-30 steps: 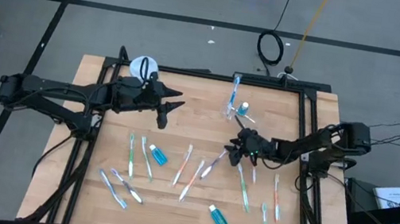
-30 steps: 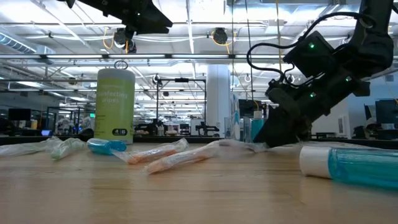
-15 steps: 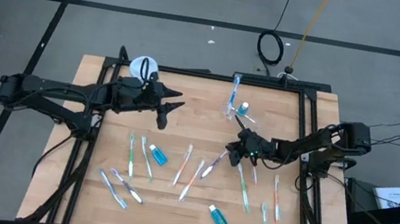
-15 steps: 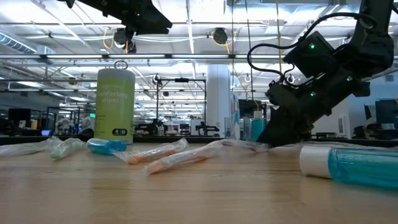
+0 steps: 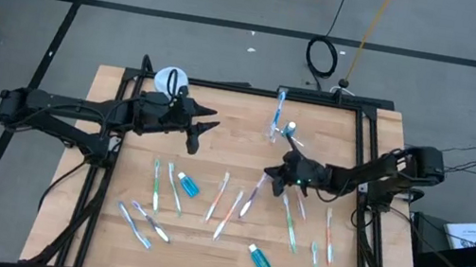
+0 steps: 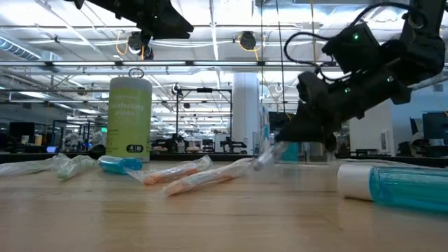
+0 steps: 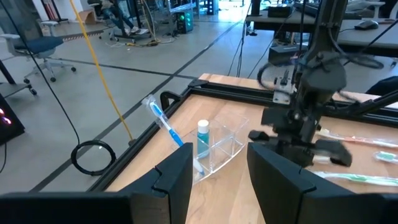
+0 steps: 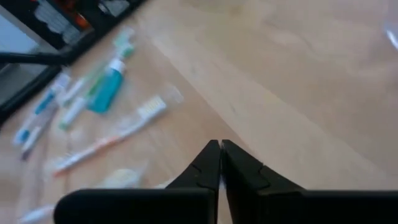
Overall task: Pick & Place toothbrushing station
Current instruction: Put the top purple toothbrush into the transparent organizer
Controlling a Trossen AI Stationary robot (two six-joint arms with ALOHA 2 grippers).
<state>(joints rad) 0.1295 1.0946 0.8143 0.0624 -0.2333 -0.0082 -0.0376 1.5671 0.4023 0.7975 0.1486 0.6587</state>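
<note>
The clear cup point(image 5: 278, 132) stands at the table's far middle, with a blue toothbrush point(image 5: 278, 109) and a small blue bottle upright in it. Just near of it, my right gripper point(image 5: 276, 174) is shut on the end of a clear-wrapped toothbrush point(image 5: 254, 194). Several other toothbrushes point(image 5: 220, 198) and two small blue bottles lie flat on the wood. My left gripper point(image 5: 204, 129) hovers open above the far left of the table, holding nothing. My right gripper pinches the wrapped toothbrush's far end point(image 6: 269, 155) between its fingertips, slanting down from the table's right. That end is raised off the wood while the other end point(image 6: 222, 170) lies on the table. In the right wrist view the shut fingers point(image 8: 211, 163) hide the contact.
A light-green canister point(image 6: 130, 117) with a white lid point(image 5: 171, 79) stands at the far left, under my left arm. A small blue bottle lies close to the near edge. A dark frame point(image 5: 364, 154) rims the table.
My right gripper has shut on the wrapped toothbrush's far end and risen a little, drifting toward the table's left. That end has lifted off the wood; the other end has stayed down.
</note>
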